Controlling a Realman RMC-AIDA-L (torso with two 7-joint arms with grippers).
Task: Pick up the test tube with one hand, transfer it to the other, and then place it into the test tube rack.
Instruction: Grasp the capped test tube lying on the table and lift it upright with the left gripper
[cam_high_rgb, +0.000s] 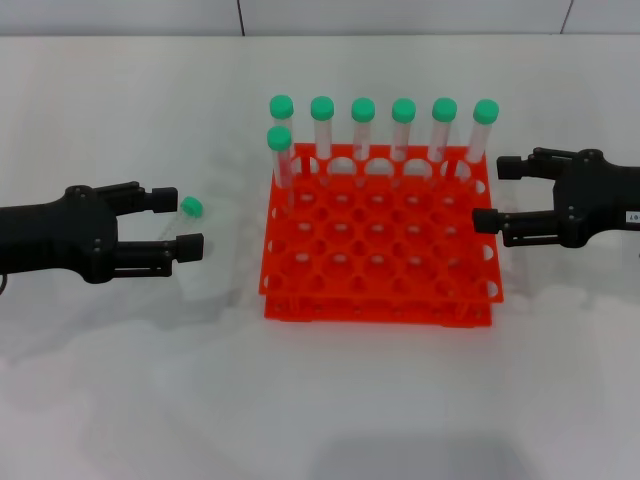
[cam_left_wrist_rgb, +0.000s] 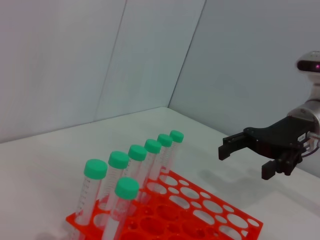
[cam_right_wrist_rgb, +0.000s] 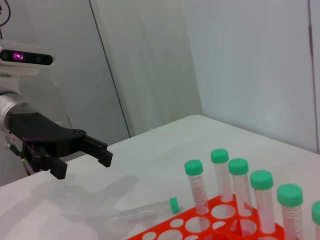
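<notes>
The test tube (cam_high_rgb: 191, 207) lies flat on the white table to the left of the rack, and its green cap (cam_right_wrist_rgb: 174, 204) points away from me. My left gripper (cam_high_rgb: 185, 222) hovers open just beside it, holding nothing; it also shows in the right wrist view (cam_right_wrist_rgb: 82, 165). The orange-red test tube rack (cam_high_rgb: 380, 290) stands mid-table with several green-capped tubes (cam_high_rgb: 403, 125) upright along its back. To the right of the rack is my right gripper (cam_high_rgb: 490, 193), which carries a white sticker. It is open and empty, and it shows in the left wrist view (cam_left_wrist_rgb: 245, 162).
One capped tube (cam_high_rgb: 280, 150) stands alone in the rack's second row at the left corner. Most rack holes (cam_left_wrist_rgb: 212, 206) are vacant. A pale wall rises behind the table's far edge.
</notes>
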